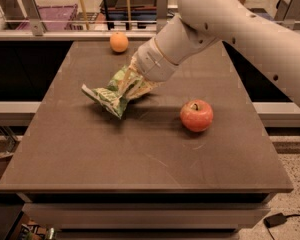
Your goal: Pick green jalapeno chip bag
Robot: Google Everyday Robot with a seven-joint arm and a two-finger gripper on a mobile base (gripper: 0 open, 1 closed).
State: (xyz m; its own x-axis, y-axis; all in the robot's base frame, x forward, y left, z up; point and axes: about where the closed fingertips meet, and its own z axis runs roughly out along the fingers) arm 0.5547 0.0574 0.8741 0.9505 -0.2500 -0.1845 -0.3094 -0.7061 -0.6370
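The green jalapeno chip bag (110, 97) is a crinkly light-green foil bag with white lettering, left of the table's middle. My gripper (132, 84) comes in from the upper right and is shut on the bag's middle. The bag hangs tilted, its left end lower, lifted a little above the table with a shadow under it. The white arm (225, 24) covers the area behind the bag.
A red apple (196, 115) sits on the brown table (140, 164) right of the bag. An orange (119, 42) lies at the far edge. Railings and a purple bin (50, 15) stand behind the table.
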